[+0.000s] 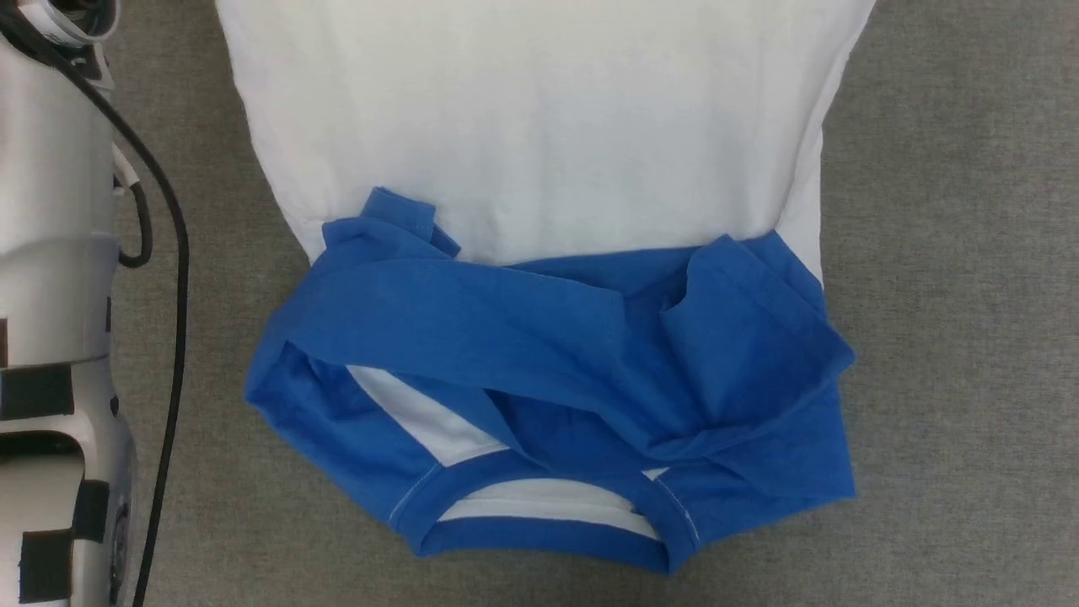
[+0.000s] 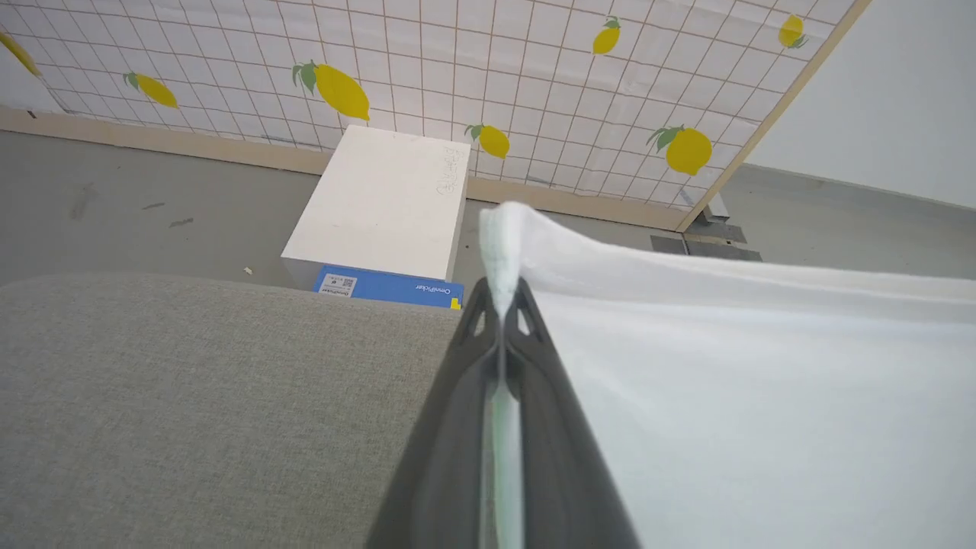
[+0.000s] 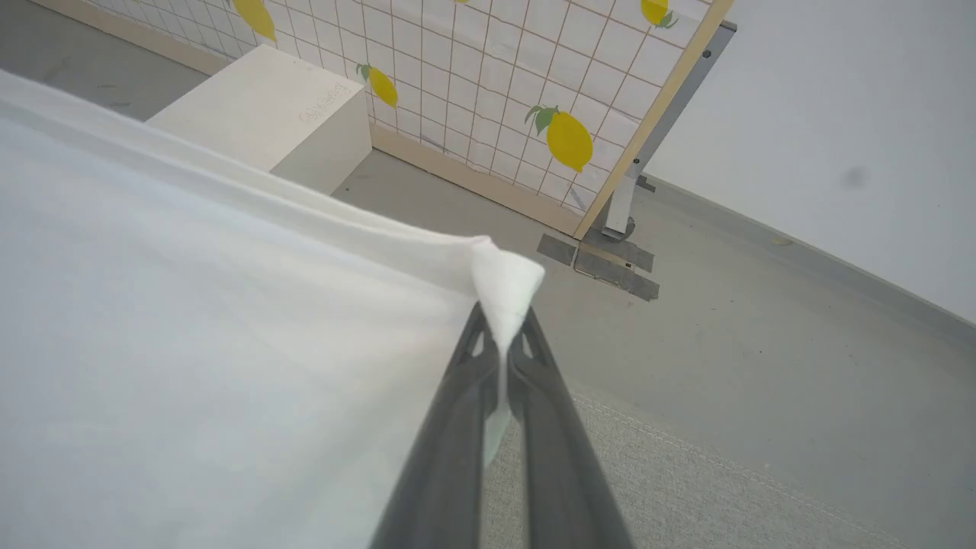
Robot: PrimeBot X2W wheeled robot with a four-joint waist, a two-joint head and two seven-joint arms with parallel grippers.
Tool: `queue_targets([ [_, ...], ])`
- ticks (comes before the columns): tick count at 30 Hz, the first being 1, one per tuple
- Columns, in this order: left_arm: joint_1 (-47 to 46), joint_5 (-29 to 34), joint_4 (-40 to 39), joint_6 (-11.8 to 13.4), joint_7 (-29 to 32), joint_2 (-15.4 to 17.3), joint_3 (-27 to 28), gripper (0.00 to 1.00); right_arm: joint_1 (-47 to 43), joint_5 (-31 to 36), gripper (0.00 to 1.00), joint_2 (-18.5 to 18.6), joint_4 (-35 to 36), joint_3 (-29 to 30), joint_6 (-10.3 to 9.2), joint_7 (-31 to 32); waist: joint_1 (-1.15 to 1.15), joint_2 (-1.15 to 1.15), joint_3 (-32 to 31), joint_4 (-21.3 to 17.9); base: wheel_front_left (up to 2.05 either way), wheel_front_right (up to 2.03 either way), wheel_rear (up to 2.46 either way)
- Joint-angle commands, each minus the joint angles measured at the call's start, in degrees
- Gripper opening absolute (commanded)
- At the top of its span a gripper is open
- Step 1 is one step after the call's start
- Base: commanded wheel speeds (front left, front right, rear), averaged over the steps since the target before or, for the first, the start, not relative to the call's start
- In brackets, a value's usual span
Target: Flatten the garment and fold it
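- Left gripper [image 2: 503, 296]: pinches a white corner of the garment [image 2: 724, 396], jaws pressed fully together, a tuft of cloth poking past the tips.
- Right gripper [image 3: 503, 324]: clamps the opposite white corner the same way, jaws closed flat on the fabric.
- Between the 2 corners: hangs as a taut white edge, raised off the grey table covering [image 1: 952, 337].
- In the head view: lies collar-end nearest the robot, white body running up past the top edge, 2 blue sleeves [image 1: 472, 329] crumpled and crossed over the shoulders, neckband [image 1: 548, 539] open at the bottom.
- Handling, as judged: light, limp, non-fragile cotton; drapes and sags wherever unsupported; probably clings a little to the woven covering, so drags rather than slides.
- Grip points, as judged: hem corners for spreading, pinched through 2 layers; cuff edges for drawing each sleeve out flat.
- Beyond: white box [image 2: 381, 206] on the floor, lemon-patterned panel [image 2: 534, 76] behind.
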State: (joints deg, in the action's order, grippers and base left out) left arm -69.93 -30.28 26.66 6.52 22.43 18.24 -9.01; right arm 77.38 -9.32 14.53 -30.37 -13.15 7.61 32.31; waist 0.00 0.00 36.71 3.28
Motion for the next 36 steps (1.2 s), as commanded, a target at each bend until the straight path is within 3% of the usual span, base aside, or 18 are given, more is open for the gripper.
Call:
queue_targets([
  [1,-0.32,-0.20,0.71,-0.68,-0.93,0.38,0.27,0.00,0.21,0.40,0.00,0.09,-0.94,0.16,-0.12,-0.82,0.00,0.00,-0.99,-0.06,0.00,0.00,0.00],
  [10,9.26,-1.27,-0.12,-8.08,-7.50,0.76,-1.98,0.00,-9.10,-6.31,0.00,0.99,-0.12,-4.17,-0.12,-7.94,0.00,0.00,-10.30,0.37,0.00,0.00,0.00],
  [15,20.90,-2.44,-4.89,-10.14,-10.69,0.56,-3.15,0.00,-19.98,-12.77,0.00,2.81,2.72,-3.40,-0.12,-10.22,0.00,0.00,-17.62,1.12,0.00,0.00,0.00],
  [20,32.58,-3.05,-12.88,-9.06,-12.40,0.51,-3.43,0.00,-30.45,-17.71,0.00,2.22,6.14,0.10,-0.12,-10.71,0.00,0.00,-22.83,1.30,0.00,0.00,0.00],
  [27,50.92,-4.30,-24.60,-4.95,-14.14,-0.11,-2.77,0.00,-46.86,-19.89,0.00,0.86,14.09,4.08,-0.12,-9.69,0.00,0.00,-27.99,1.00,0.00,0.00,0.00],
  [36,65.89,-6.02,-27.31,-2.89,-15.35,-2.49,-4.57,0.00,-63.29,-19.19,0.00,-2.18,19.56,7.97,-0.12,-4.64,0.00,0.00,-31.29,1.39,0.00,0.00,0.00],
])
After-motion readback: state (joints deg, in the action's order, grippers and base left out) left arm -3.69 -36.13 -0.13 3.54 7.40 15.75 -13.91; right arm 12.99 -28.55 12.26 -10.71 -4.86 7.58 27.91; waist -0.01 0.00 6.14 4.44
